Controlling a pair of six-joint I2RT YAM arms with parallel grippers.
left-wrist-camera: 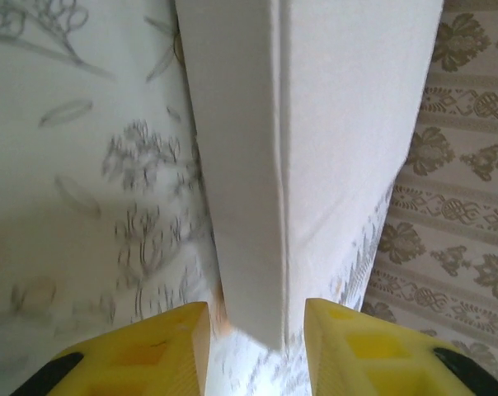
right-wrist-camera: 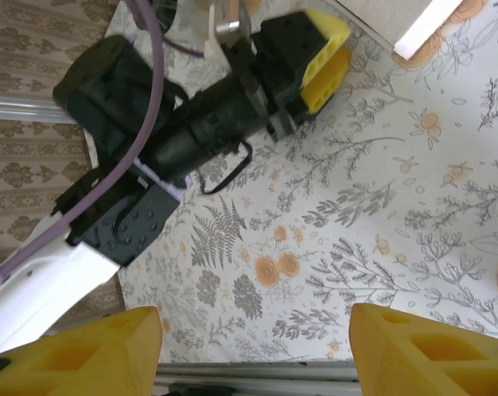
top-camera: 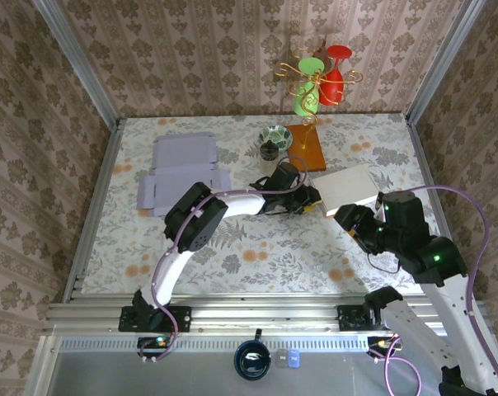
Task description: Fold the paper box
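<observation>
Left claw (left-wrist-camera: 256,320): spread. Its two yellow fingers (left-wrist-camera: 142,351) stand on either side of the near corner of the white paper box (left-wrist-camera: 340,165). A thin gap shows on each side, so it does not pinch yet.
Right claw (right-wrist-camera: 253,322): partly open, with nothing between the fingers. It hangs over the bare worktop (right-wrist-camera: 381,214), near the box but apart from it, and looks toward the left claw.
White paper box: it lies on the worktop at the right of the middle, its top face flat and one side wall turned down along a sharp crease.
Handling: it looks like thin card, so probably very light and only stiff along the creases. It should slide easily on the smooth patterned cloth, and a hard squeeze may dent it.
Where to hold: the creased corner between the left fingers seems the best place, since the fold gives the wall some strength. The right claw could press on the top face to stop sliding.
Lavender flat carton (top-camera: 183,172): it lies unfolded at the far left, well apart from both claws.
Further back: a small bowl (top-camera: 274,137), an orange block (top-camera: 307,147) and red and green glasses (top-camera: 325,76).
</observation>
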